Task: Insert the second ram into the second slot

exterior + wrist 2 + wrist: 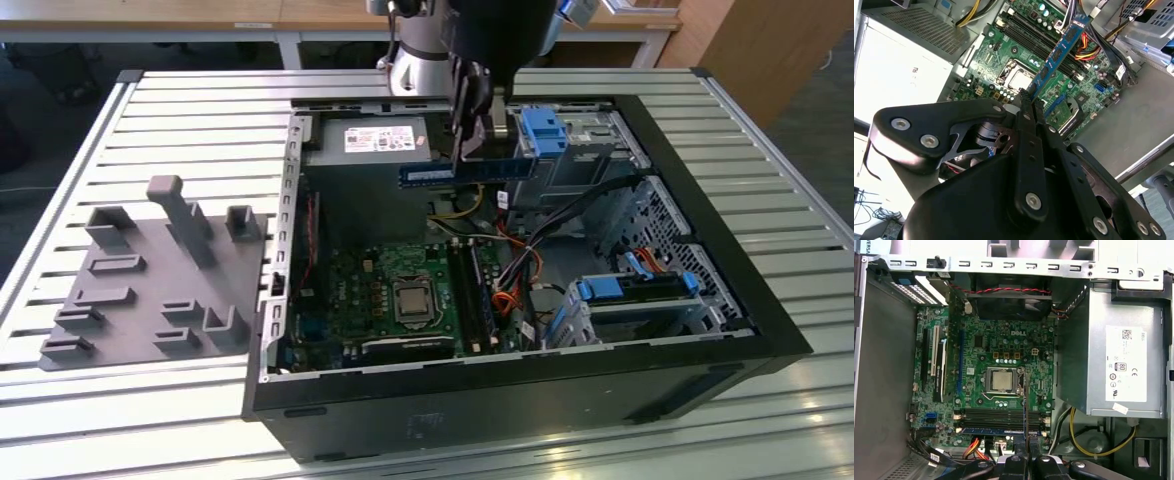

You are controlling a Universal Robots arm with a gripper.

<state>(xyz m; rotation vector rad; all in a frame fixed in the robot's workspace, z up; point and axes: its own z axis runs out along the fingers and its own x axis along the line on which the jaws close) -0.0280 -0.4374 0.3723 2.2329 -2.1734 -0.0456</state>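
In the exterior view, the second ram (441,173) is clamped in the gripper (475,160), up over the far end of the open case (534,400), just in front of the power supply (380,140). The arm is pointed pretty much straight down.

In the second wrist view, the second ram (1061,47) is seen lying crosswise to the memory slots (1039,45), well above them.

In the first wrist view it's edge-on (1024,400), and a blue stick (999,430) looks already seated. Probably best if the board gets squared to the free slot, the notch matched, and it's pressed evenly, not forced.
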